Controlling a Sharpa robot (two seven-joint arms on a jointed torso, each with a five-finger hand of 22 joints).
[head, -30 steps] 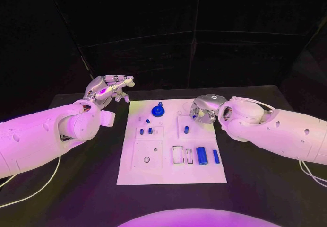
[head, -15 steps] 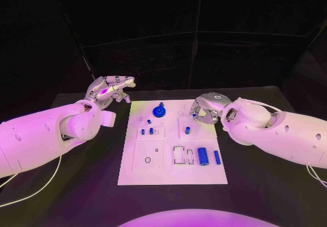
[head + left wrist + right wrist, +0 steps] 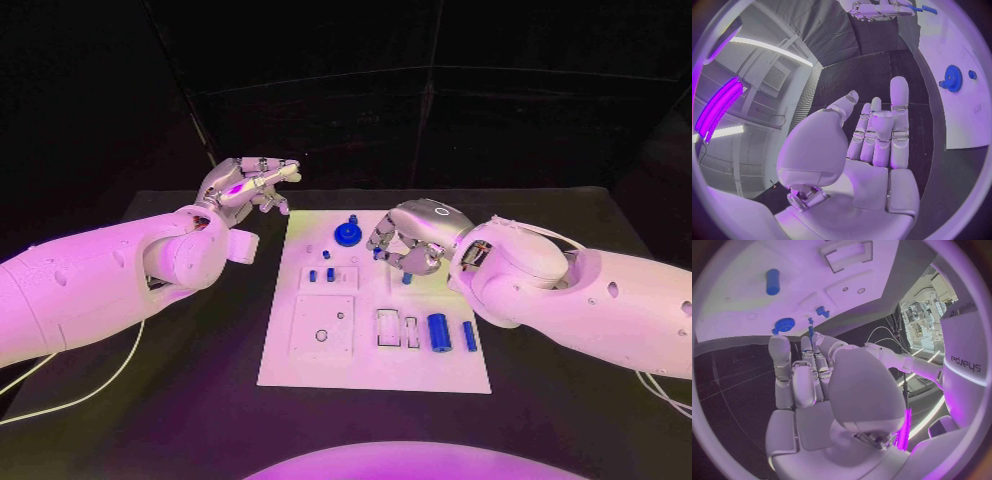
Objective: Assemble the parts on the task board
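Note:
The white task board (image 3: pixel 296 365) lies mid-table. On it stand a blue gear (image 3: pixel 349 233), two short blue pegs (image 3: pixel 320 274), a blue piece (image 3: pixel 405 279), a thick blue cylinder (image 3: pixel 438 332) and a slimmer one (image 3: pixel 469 335). My right hand (image 3: pixel 411 240) hovers over the board's far right part, fingers curled, pinching a thin blue pin (image 3: pixel 811 329) at its fingertips. The gear (image 3: pixel 784 325) lies beyond it. My left hand (image 3: pixel 253 182) hangs beyond the board's far left corner, fingers stretched out and empty (image 3: pixel 879 135).
Rectangular recesses (image 3: pixel 387 327) and round holes (image 3: pixel 320 337) mark the board's near half. Black table (image 3: pixel 577 420) surrounds the board on all sides. In the left wrist view the gear (image 3: pixel 953 78) stands on the board (image 3: pixel 967 120).
My right hand has moved left, further in over the board's far part and closer to the gear. The left hand stays about where it was. The camera shifted slightly.

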